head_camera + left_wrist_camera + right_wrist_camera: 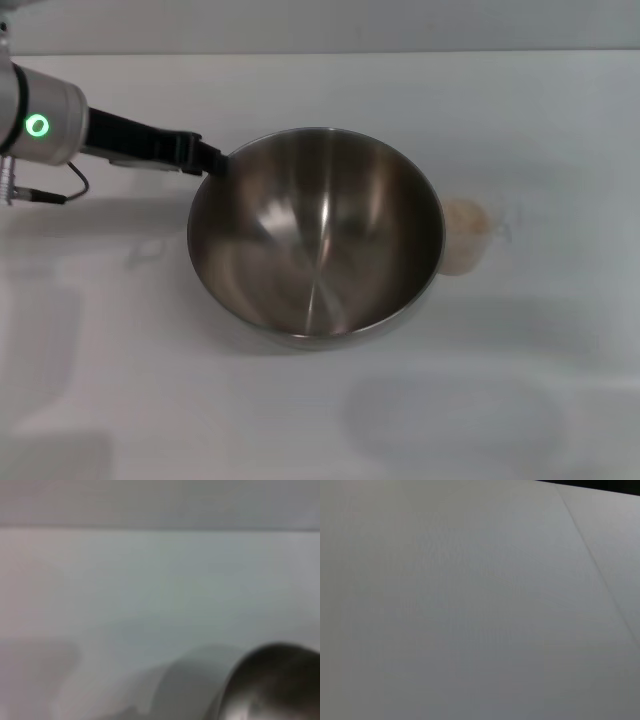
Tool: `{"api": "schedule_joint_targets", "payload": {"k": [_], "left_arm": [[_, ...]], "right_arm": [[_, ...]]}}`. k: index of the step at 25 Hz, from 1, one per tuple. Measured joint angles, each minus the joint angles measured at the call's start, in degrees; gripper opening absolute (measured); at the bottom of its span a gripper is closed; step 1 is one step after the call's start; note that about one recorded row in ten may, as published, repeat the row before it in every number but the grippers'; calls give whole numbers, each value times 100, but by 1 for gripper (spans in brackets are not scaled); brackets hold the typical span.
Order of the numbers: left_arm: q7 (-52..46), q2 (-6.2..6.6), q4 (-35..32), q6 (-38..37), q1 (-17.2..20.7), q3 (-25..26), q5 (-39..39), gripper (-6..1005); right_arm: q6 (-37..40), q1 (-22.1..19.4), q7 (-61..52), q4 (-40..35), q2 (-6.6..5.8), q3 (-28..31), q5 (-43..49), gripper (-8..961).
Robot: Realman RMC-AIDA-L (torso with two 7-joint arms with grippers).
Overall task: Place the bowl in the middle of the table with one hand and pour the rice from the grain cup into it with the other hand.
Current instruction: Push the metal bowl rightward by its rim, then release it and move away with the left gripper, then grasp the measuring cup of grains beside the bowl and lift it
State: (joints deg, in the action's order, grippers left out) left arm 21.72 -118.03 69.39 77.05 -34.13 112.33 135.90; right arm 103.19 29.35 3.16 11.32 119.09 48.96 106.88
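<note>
Fingers of the left gripper are black and meet the far-left rim of the bowl; whether they are clamped on the rim or merely against it cannot be told from the head view, since their tips are hidden at the rim. Left arm reaches in from the left edge of the scene, a green ring light showing on its wrist housing.

Bowl sits roughly at the middle of the surface, level. Its brushed inside shows no contents. In the left wrist view a dark curved part of the bowl appears at one corner, with bare white surface beyond it.

Grain cup stands upright on the surface just to the right of the bowl, its left side hidden behind the bowl's rim; touching or a hair apart cannot be determined. It is nearly see-through, and the rice shows as a pale beige mass inside it.

Right gripper is not seen in any view – the right wrist view shows only plain white surface with a faint seam line running across one side and a dark strip at the far corner
</note>
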Motion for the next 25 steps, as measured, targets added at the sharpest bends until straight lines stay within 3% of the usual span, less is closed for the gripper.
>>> {"api": "schedule_joint_targets", "payload": {"k": [4,7,9,11,12,13,14,15,18,19,21,22,23,24,25], "left_arm": [[13,4,293,10,89,79,-11,165],[311,-13,806,-278,255,433,-16,298],[816,-16,1028,-1256,483,432,27,451],[1018,-16,1032,-1650,565,421,55,489],[1505,-25,991,-2597,748,358,84,507],[1593,-30,979,-2790,782,338,84,526],[2083,-41,857,-3989,1032,106,90,545],[2083,-41,857,-3989,1032,106,90,545],[2541,-35,384,-6611,1420,-632,57,545],[2442,-35,-70,-8125,1547,-1067,43,545],[1909,-34,-566,-9482,1610,-1477,41,545],[1909,-34,-566,-9482,1610,-1477,41,545],[1514,-22,-790,-9972,1633,-1665,78,545],[392,18,-1232,-10895,1669,-1991,310,545],[392,18,-1232,-10895,1669,-1991,310,545]], "right_arm": [[0,9,-1,12,0,-21,3,664],[3,17,-8,17,0,-48,4,664],[27,26,-55,24,0,-67,7,664],[46,26,-68,31,0,-69,8,664],[56,26,-70,38,0,-68,11,664],[67,26,-71,51,0,-70,18,663],[86,22,-71,69,0,-71,52,663],[86,22,-71,69,0,-71,52,663],[132,4,-73,75,1,-71,86,663],[174,-15,-74,75,4,-71,89,663],[183,-24,-74,75,4,-71,89,663],[185,-32,-75,78,6,-71,89,663],[186,-42,-75,84,9,-71,89,663],[186,-74,-76,114,14,-71,89,663],[186,-74,-76,114,14,-71,89,663]]}}
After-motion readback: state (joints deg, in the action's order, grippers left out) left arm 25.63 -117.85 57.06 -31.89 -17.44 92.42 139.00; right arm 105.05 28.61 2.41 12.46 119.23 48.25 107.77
